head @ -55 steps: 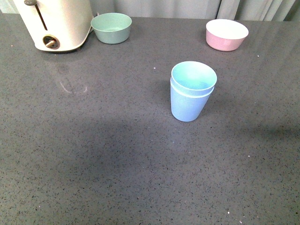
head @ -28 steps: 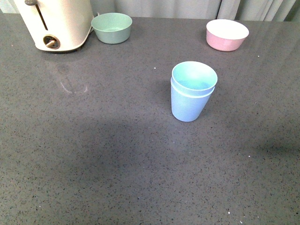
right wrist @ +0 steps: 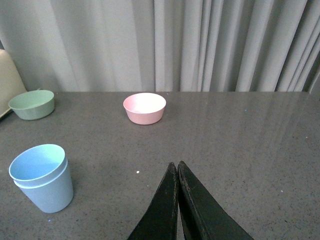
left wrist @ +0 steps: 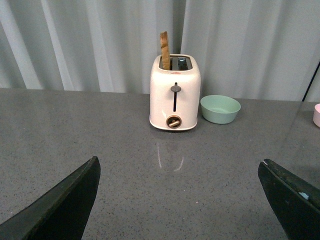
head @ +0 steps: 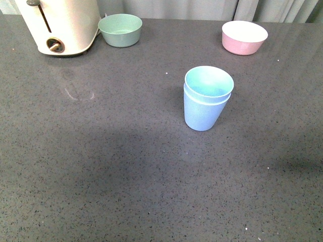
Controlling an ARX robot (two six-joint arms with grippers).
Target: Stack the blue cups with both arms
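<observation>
Two blue cups [head: 207, 98] stand upright on the grey table, one nested inside the other, a little right of centre in the front view. The right wrist view shows the same blue cups [right wrist: 42, 177], off to one side of my right gripper [right wrist: 177, 164]. That gripper is shut, its black fingers pressed together with nothing between them. My left gripper [left wrist: 180, 162] is open wide above bare tabletop, holding nothing. Neither arm appears in the front view.
A cream toaster [head: 60, 25] with a slice in its slot stands at the back left, a mint green bowl [head: 120, 29] beside it. A pink bowl [head: 244, 37] sits at the back right. Grey curtains hang behind the table.
The cups have not moved. A faint shadow on the table at the right has shifted slightly.
</observation>
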